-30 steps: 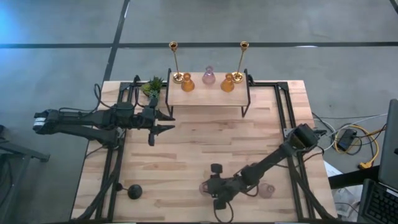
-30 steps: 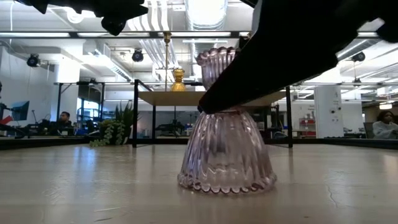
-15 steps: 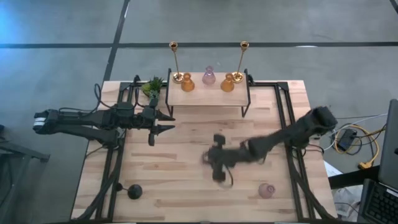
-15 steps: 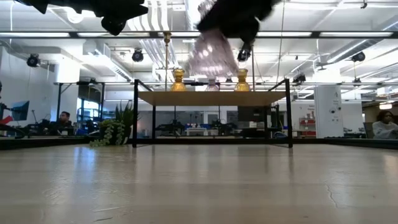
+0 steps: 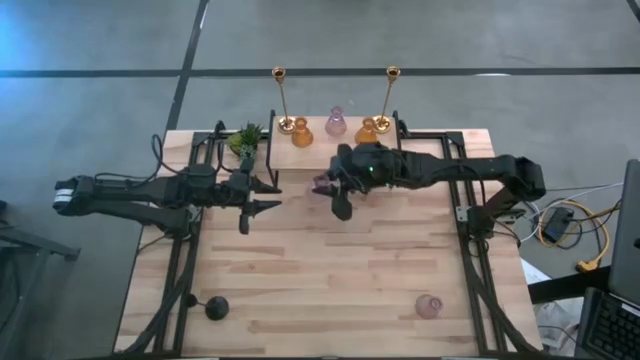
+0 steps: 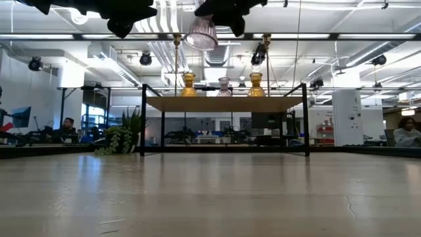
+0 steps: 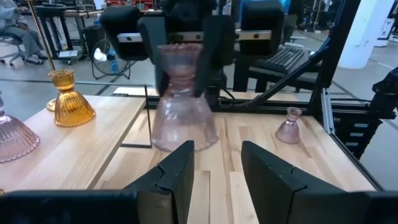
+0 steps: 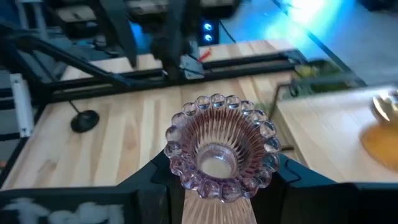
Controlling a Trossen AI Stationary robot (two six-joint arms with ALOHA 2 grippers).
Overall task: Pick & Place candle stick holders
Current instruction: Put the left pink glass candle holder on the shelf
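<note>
Above the bench (image 5: 330,270), just in front of the raised shelf (image 5: 380,160) at its far edge, the right hand (image 5: 335,186) was clamped on a pink glass holder (image 5: 322,184) and carried it clear of the wood. The low view showed that holder hanging in the air, higher than the shelf top. The wrist views showed the fingers gripping its narrow neck.

Progress, as judged: the shelf already bore two tall brass sticks (image 5: 280,98), two amber glass holders (image 5: 301,133) and one pink glass holder (image 5: 335,122) between them. That made five placed, with the sixth in transit. Two remained on the bench near its front edge: another pink glass holder (image 5: 428,306) toward the right, and a black stemmed holder (image 5: 215,307) toward the left. The task appeared well past its midpoint.

Orientation: the carried holder's long axis looked roughly upright, not level. Its scalloped, flared base faced downward and its neck ran up into the right hand. It was already base-down for being set on the shelf.

The left hand (image 5: 262,194) hung idle over the bench's left side, near a small green plant (image 5: 243,139), its fingers apart and holding nothing.
</note>
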